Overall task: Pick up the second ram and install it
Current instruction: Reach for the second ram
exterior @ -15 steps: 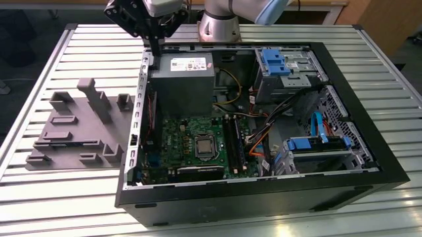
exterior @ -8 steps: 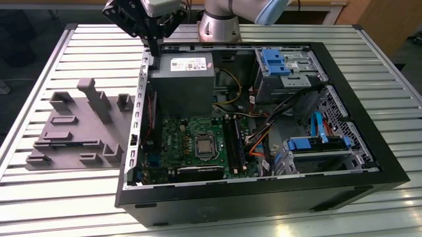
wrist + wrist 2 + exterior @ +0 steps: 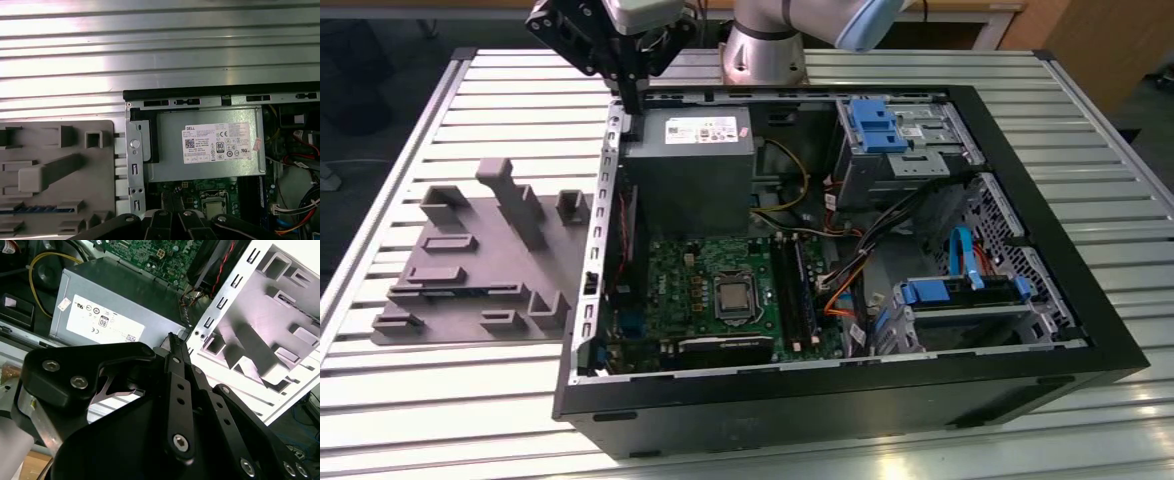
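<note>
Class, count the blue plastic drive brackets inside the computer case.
2: the far bracket, across from the power supply; the near bracket, toward the exterior view's right. Others may be hidden.

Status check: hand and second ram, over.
Hand shut, empty, above case corner by power supply. Second ram lies in gray fixture, untouched. Nothing seen blocking.

The arm (image 3: 767,50) holds the black gripper (image 3: 630,104) so that it points straight down. Behind the fingers (image 3: 175,357) sits the wide black body. The two fingers are pressed together, tips touching.
</note>
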`<state>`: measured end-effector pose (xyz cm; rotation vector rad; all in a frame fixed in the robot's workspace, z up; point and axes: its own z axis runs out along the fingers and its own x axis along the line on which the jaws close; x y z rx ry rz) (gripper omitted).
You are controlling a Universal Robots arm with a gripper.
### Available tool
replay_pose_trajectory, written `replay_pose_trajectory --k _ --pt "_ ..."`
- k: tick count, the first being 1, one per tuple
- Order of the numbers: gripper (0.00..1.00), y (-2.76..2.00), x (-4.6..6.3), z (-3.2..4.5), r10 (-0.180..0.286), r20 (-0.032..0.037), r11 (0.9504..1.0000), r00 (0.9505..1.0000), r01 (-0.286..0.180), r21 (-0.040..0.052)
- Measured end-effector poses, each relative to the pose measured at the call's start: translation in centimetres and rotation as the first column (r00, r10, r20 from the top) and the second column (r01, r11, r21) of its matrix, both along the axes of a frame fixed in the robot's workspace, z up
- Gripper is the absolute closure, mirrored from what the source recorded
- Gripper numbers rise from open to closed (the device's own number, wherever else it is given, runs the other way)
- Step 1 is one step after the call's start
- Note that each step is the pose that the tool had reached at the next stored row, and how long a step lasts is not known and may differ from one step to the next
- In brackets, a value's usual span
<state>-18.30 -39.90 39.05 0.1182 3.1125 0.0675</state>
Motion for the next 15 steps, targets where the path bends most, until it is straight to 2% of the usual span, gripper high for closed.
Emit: replay_pose_trajectory --k 15 --pt "0.87 0.01 -1.1 -0.01 0.0 0.0001 1.0 1.0 0.0 0.0001"
